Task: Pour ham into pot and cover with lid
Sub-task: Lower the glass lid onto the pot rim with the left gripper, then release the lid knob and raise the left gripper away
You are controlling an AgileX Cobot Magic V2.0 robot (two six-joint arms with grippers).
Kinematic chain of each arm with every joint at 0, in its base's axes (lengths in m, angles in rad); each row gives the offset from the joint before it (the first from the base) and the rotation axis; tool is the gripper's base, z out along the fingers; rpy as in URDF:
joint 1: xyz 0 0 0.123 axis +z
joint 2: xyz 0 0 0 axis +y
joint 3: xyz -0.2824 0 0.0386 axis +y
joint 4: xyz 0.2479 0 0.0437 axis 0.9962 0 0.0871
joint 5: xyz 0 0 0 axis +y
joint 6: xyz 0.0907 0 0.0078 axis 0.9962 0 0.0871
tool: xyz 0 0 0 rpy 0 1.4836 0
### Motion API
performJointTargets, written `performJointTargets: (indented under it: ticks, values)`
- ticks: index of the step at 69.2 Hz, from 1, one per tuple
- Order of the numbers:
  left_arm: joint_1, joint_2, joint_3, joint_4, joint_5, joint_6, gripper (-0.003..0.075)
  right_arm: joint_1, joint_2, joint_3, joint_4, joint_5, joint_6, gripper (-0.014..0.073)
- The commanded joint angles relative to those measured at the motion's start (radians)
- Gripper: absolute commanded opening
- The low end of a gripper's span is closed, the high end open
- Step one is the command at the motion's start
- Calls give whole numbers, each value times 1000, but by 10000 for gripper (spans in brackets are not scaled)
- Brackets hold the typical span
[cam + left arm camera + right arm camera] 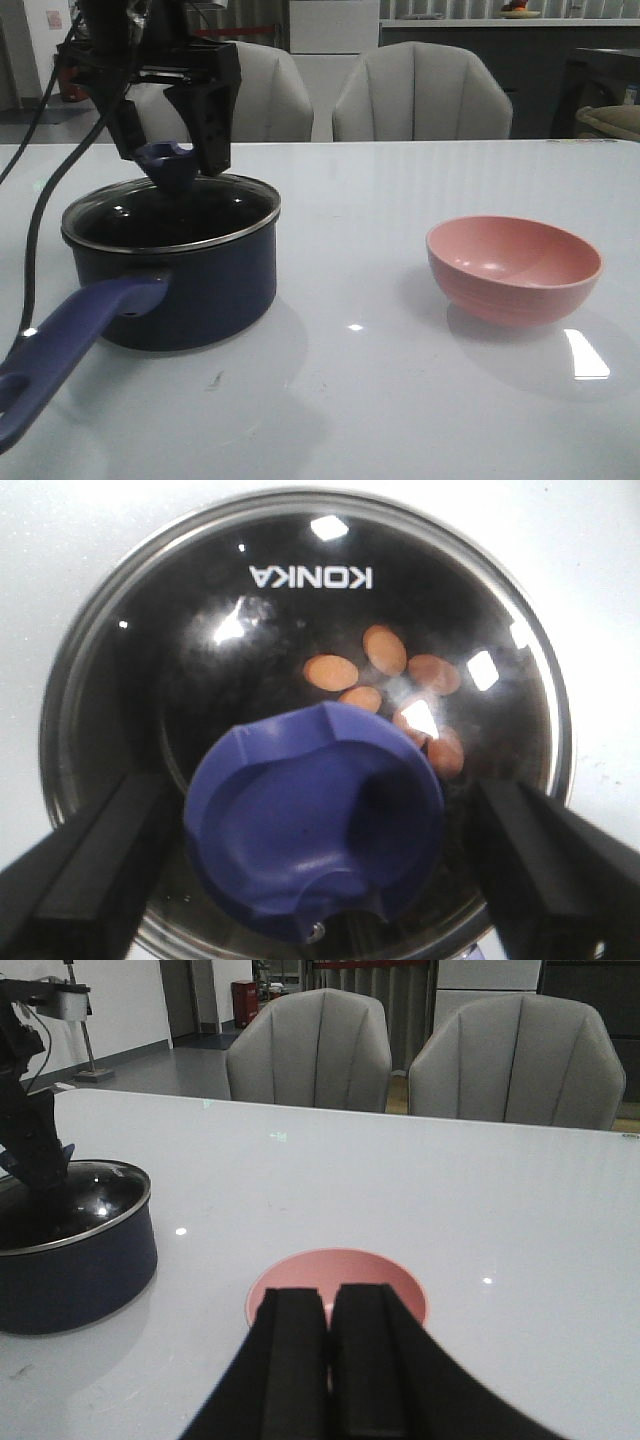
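1. The lid (170,210) sits on the pot (172,270), with the ham (385,680) visible inside under the glass.
2. The left end effector (165,130) is spread wide, straddling the knob (312,820) without touching it; best lifted straight up so neither finger clips the knob.
3. The right end effector (328,1360) is pinched closed and empty on the near side of the pink bowl (513,268) on the counter (350,400).

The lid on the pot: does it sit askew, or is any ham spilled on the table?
Nothing stands out. The lid sits level on the pot, its metal rim even all around. The ham lies inside under the glass, none on the table. The pink bowl stands upright and empty.
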Motion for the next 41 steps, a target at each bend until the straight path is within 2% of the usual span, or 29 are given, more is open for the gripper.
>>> performJointTargets:
  ticks: [1,20,41]
  values:
    - [-8,-55,-27,-16,-10,0,659,1,9,-31,6,-72,-4,161]
    - [-8,-74,-59,-16,-8,0,659,1,9,-31,6,-72,-4,161]
    - [5,-250,-3,-16,-15,0,659,1,9,-31,6,-72,-4,161]
